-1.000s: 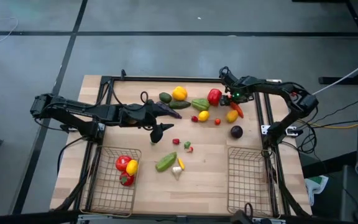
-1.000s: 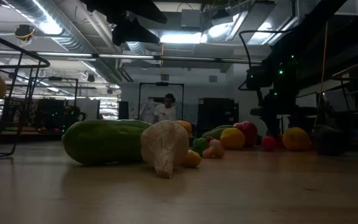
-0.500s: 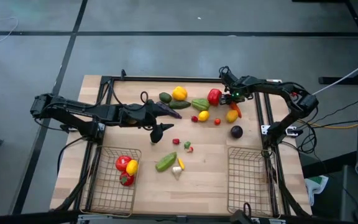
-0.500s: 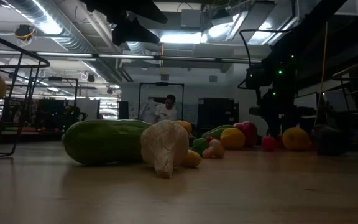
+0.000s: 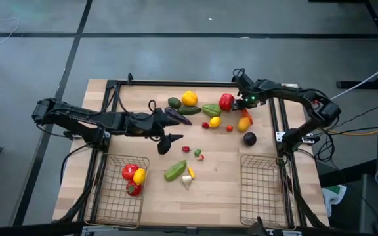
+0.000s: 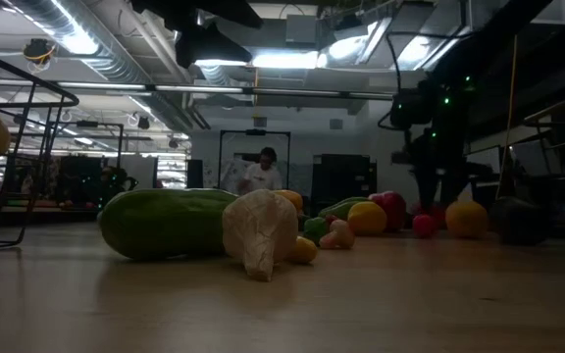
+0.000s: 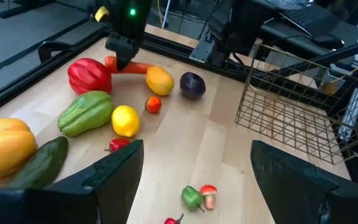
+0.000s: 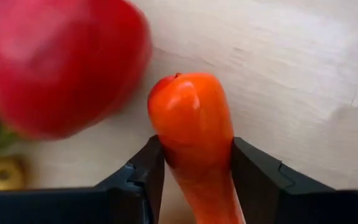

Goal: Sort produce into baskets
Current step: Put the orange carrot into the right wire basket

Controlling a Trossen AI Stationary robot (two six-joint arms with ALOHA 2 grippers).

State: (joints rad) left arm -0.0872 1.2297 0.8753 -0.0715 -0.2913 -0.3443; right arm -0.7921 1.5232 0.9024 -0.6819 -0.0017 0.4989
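Looking down from the high view: right gripper low at the far produce cluster, clamped on the orange carrot beside the red pepper, presumably to lift it clear for sorting. Left gripper hovering mid-counter, fingers apart, nothing held. Left basket holding red and yellow pieces; right basket apparently bare (mesh only).

Low view: green cucumber and pale mushroom-like piece lying loose on the counter, unsorted.

Left wrist view: wide-spread fingers framing scattered produce.

Right wrist view: carrot pinched between both pads, pepper touching or just beside it.
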